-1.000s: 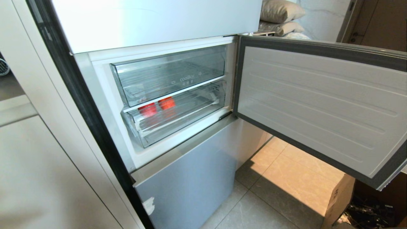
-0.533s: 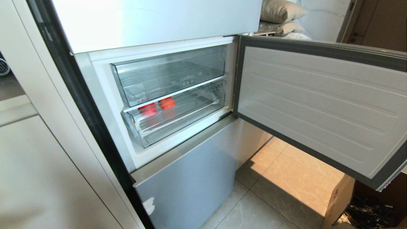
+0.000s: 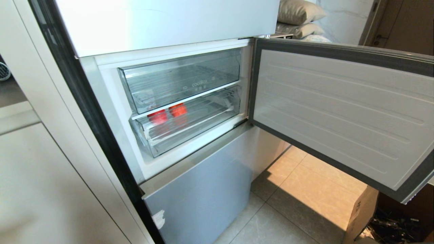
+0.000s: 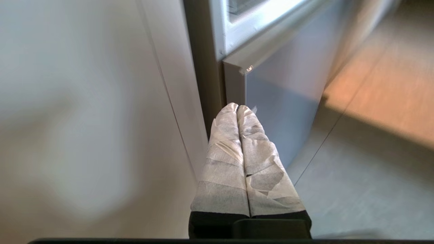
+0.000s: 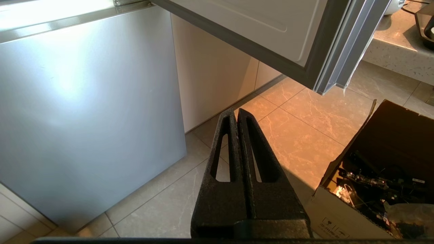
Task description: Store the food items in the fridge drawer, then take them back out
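Sitting in the pushed-in fridge drawer (image 3: 190, 125) are two red food items (image 3: 157, 116). Both grippers, left gripper (image 4: 237, 107) and right gripper (image 5: 236, 113), hang low with fingers pressed together, empty.

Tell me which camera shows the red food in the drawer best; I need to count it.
The head view: two red food items sit in the lower clear drawer. Neither wrist view shows them.
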Tool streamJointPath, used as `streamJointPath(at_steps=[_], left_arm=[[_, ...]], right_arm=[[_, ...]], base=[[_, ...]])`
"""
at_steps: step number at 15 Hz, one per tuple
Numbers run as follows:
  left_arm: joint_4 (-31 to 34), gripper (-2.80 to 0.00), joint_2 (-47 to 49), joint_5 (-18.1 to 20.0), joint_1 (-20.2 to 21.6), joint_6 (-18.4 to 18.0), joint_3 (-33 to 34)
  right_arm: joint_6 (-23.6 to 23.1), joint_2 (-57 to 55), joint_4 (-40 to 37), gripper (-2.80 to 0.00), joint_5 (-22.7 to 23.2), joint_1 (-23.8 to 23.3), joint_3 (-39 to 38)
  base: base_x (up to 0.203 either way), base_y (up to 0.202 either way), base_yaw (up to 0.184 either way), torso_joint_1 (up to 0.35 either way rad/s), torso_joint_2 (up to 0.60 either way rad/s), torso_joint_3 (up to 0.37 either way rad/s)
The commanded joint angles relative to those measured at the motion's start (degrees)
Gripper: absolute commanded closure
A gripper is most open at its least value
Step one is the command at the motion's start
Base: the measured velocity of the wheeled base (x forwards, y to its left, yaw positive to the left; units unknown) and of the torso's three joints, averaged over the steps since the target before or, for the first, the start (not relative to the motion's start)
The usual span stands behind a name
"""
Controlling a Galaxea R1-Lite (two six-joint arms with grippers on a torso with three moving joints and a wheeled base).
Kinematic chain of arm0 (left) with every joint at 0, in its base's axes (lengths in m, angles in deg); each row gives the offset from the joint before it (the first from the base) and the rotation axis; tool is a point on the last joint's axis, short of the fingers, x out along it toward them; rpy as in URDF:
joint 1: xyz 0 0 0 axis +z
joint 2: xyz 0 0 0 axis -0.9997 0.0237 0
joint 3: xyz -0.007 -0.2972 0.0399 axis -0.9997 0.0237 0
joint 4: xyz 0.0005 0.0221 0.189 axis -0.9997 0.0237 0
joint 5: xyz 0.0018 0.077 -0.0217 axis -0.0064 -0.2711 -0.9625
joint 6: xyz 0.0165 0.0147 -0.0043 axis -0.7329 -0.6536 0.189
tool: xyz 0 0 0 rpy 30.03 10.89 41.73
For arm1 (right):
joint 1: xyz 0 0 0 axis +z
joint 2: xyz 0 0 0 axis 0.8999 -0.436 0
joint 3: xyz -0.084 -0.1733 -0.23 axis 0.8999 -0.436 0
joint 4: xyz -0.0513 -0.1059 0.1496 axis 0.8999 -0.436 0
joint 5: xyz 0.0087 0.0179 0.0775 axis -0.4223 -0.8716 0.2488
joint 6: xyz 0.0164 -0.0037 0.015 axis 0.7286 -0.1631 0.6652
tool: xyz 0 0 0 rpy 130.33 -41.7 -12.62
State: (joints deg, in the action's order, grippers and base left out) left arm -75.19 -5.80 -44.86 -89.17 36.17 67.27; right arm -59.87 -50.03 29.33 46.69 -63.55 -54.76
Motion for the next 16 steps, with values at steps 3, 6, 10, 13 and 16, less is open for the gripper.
streamJointPath(at_steps=[3, 6, 10, 13, 16], left_arm=[[-0.41, 0.0, -1.67, -1.14, 0.17, 5.55, 0.33], [-0.41, 0.0, -1.67, -1.14, 0.17, 5.55, 0.33], [-0.41, 0.0, -1.67, -1.14, 0.17, 5.55, 0.33], [-0.41, 0.0, -1.67, -1.14, 0.17, 5.55, 0.33], [-0.41, 0.0, -1.67, -1.14, 0.11, 5.55, 0.33]], right_arm=[[-0.01, -0.02, -0.01, 0.0, 0.02, 0.02, 0.0], [-0.01, -0.02, -0.01, 0.0, 0.02, 0.02, 0.0], [-0.01, -0.02, -0.01, 0.0, 0.02, 0.02, 0.0], [-0.01, -0.02, -0.01, 0.0, 0.02, 0.02, 0.0], [-0.01, -0.07, -0.01, 0.0, 0.02, 0.02, 0.0]], base=[[0.0, 0.0, 0.0, 0.0, 0.0, 0.0], [0.0, 0.0, 0.0, 0.0, 0.0, 0.0], [0.0, 0.0, 0.0, 0.0, 0.0, 0.0], [0.0, 0.0, 0.0, 0.0, 0.0, 0.0], [0.0, 0.0, 0.0, 0.0, 0.0, 0.0]])
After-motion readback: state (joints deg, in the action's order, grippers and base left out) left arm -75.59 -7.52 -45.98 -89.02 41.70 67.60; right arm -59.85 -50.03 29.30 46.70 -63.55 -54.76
